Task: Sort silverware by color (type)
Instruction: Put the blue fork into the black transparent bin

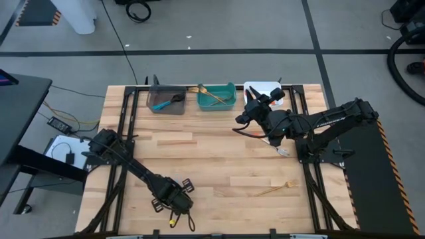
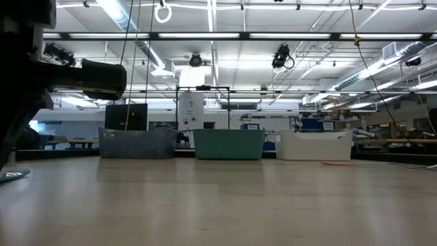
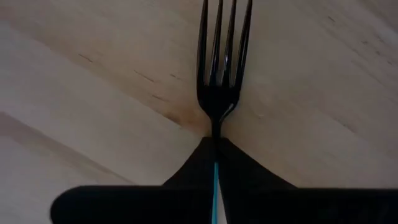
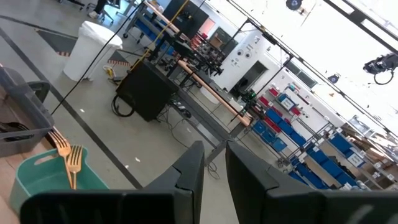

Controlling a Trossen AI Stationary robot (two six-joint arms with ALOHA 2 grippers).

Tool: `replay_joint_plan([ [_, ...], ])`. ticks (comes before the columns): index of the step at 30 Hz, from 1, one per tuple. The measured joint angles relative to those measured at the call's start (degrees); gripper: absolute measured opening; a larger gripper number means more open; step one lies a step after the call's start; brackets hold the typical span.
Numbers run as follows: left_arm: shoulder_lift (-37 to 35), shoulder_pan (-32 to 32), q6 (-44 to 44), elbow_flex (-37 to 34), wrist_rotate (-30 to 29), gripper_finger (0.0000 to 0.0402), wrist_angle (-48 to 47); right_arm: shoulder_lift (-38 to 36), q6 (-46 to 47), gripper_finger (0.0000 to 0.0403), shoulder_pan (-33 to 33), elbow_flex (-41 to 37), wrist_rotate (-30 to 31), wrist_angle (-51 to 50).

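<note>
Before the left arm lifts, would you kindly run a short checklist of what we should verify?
1. Left gripper shut on the fork: ok, the handle sits between closed fingers in the wrist view.
2. Fork's handle colour: blue, judging by the thin edge showing; the head looks dark.
3. Grey bin holds blue pieces: ok.
4. Green bin holds gold forks: ok.
5. Right gripper away from the left arm's path: ok, it hovers by the white bin.
6. Gold fork remains on the table: not ok.
</note>
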Motion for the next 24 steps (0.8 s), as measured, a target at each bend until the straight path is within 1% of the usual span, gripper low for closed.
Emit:
replay_joint_plan([
  [2,0.04,0.84,-1.54,-0.02,0.39,0.0012,-0.05,0.00,0.00,0.0075,0.00,0.00,0.01,-0.01],
  [6,-0.39,3.38,-7.69,-0.02,1.30,0.0008,-1.49,0.00,0.00,0.0075,0.00,0.00,0.02,-0.02],
  [8,-1.12,4.77,-10.12,-0.15,0.79,0.0008,-2.12,0.00,-0.08,0.0075,0.00,0.00,0.08,-0.02],
  [10,-2.38,5.99,-11.76,-0.54,-3.44,0.0007,-3.80,0.00,-0.27,0.0075,0.00,0.00,0.28,-0.20],
  [11,-3.19,6.64,-12.21,-0.62,-5.47,0.0006,-4.14,0.00,-0.31,0.0075,0.00,0.00,1.34,-0.27],
  [14,-7.34,8.00,-13.71,-0.24,-14.49,0.0006,-7.12,-0.24,-0.28,0.0075,-0.11,0.00,8.61,0.13],
  [15,-8.72,8.77,-14.52,-0.22,-16.76,0.0006,-8.56,-0.62,-0.10,0.0075,-0.21,0.00,9.83,0.10],
  [17,-11.49,10.88,-15.95,-0.31,-18.68,0.0006,-11.26,-1.89,0.53,0.0075,-0.25,0.00,9.92,0.47],
  [20,-16.50,15.88,-18.08,-0.26,-21.89,0.0006,-13.11,-3.44,1.46,0.0075,-0.24,0.02,9.64,3.72],
  [24,-22.46,24.06,-17.99,-0.26,-26.29,0.0006,-15.08,-5.36,0.57,0.0075,-0.57,0.02,9.84,4.46],
])
